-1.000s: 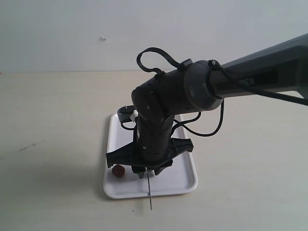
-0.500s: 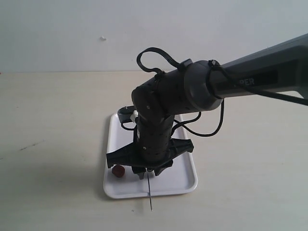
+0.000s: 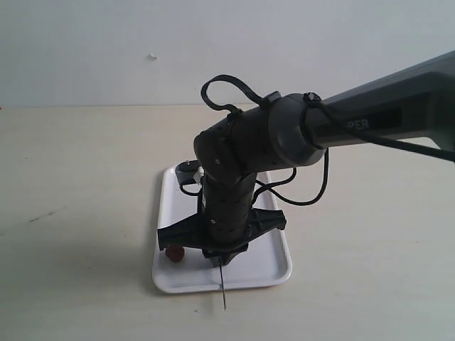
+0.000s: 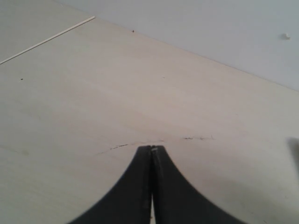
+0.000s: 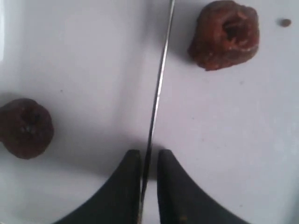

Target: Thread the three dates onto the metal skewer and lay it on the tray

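Observation:
The white tray (image 3: 169, 202) lies on the table with my right gripper (image 3: 221, 260) pointing down onto its near part. The metal skewer (image 5: 159, 88) lies on the tray and runs between that gripper's (image 5: 148, 156) fingers. It rests against one finger, with a narrow gap to the other, so the jaws are slightly open. The skewer's tip (image 3: 224, 298) sticks out past the tray's near rim. One date (image 5: 224, 33) and another date (image 5: 24, 127) lie loose on either side of the skewer. Only one date (image 3: 175, 252) shows in the exterior view; the third is hidden. My left gripper (image 4: 152, 148) is shut and holds nothing.
The right arm (image 3: 370, 117) reaches in from the right and covers much of the tray. A tiny dark speck (image 5: 284, 22) sits on the tray near one date. A thin dark scratch (image 4: 126, 145) marks the pale table (image 3: 78, 213) under the left gripper.
The right gripper has sunk slightly toward the tray and now partly hides the date beside it. The skewer's tip has shifted a little.

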Action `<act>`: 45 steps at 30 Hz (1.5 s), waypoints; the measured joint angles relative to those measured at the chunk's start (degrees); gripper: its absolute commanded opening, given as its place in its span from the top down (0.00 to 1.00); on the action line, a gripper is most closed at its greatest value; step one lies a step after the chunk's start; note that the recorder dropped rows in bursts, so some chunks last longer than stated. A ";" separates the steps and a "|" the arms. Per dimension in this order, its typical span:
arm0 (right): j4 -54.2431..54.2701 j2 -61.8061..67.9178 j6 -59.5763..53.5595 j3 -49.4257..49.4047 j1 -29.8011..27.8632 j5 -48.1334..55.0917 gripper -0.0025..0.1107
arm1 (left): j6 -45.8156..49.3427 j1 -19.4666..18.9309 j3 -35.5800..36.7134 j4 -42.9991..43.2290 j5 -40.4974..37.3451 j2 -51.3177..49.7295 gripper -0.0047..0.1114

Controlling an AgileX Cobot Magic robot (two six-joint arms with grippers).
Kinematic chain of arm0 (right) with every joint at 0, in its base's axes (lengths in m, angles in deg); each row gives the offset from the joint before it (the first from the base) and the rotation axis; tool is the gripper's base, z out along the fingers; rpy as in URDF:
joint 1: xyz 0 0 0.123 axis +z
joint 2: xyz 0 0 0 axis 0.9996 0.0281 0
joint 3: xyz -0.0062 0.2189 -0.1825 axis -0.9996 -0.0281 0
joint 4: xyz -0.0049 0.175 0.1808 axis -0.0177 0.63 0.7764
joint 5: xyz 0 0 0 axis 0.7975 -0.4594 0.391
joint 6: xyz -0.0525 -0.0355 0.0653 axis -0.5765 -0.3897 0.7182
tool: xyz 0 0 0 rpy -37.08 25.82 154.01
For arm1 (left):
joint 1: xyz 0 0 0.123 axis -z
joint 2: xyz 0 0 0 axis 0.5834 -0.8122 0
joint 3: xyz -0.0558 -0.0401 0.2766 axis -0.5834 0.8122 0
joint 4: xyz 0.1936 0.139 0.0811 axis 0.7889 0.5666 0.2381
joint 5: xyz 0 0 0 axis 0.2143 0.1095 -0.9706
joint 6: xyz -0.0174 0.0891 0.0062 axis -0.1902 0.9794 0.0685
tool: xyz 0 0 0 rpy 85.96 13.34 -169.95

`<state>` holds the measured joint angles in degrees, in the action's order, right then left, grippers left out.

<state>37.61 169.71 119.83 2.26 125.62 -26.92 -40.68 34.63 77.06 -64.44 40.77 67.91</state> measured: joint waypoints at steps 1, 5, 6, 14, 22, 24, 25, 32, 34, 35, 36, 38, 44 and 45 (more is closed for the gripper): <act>0.00 0.00 0.55 0.00 0.00 0.00 0.98 | 0.00 0.00 0.00 0.00 0.00 0.00 0.96; 0.00 0.00 1.67 0.00 0.00 0.00 0.98 | 0.00 0.00 0.00 0.00 0.00 0.00 0.96; 0.00 0.00 1.76 0.00 0.00 0.00 0.98 | 0.00 0.00 0.00 0.00 0.00 0.00 0.96; 0.22 -3.17 2.23 -0.12 0.00 0.13 0.98 | 0.00 0.00 0.00 0.00 0.00 0.00 0.96; -0.95 -19.47 -5.89 -0.12 0.00 5.57 0.98 | 0.00 0.00 0.00 0.00 0.00 0.00 0.96; -1.49 -24.87 -8.96 -0.12 0.00 7.40 0.98 | 0.00 0.00 0.00 0.00 0.00 0.00 0.96; -1.94 -27.08 -9.96 -0.12 0.00 8.10 0.98 | 0.00 0.00 0.00 0.00 0.00 0.00 0.96; -5.17 -44.87 -20.57 -0.61 0.00 12.31 0.98 | 0.00 0.00 0.00 0.00 0.00 0.00 0.96; -5.51 -48.72 -22.89 -1.92 0.00 12.77 0.98 | 0.00 0.00 0.00 0.00 0.00 0.00 0.96; -5.92 -50.80 -24.23 -2.82 0.00 13.17 0.98 | 0.00 0.00 0.00 0.00 0.00 0.00 0.96; -6.39 -51.96 -24.97 -3.90 0.00 13.45 0.98 | 0.00 0.00 0.00 0.00 0.00 0.00 0.96; -7.81 -53.83 -26.14 -6.16 0.00 13.42 0.98 | 0.00 0.00 0.00 0.52 0.00 0.00 0.96; -18.01 -54.10 -25.57 -12.97 0.00 3.94 0.98 | 0.00 0.00 0.00 5.96 10.32 0.00 0.96; -19.63 -53.55 -25.39 -13.39 -0.14 2.11 0.98 | -0.10 0.00 0.00 6.12 14.19 0.00 0.96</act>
<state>17.98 116.16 94.44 -11.13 125.48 -24.82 -40.78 34.63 77.06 -58.32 54.96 67.91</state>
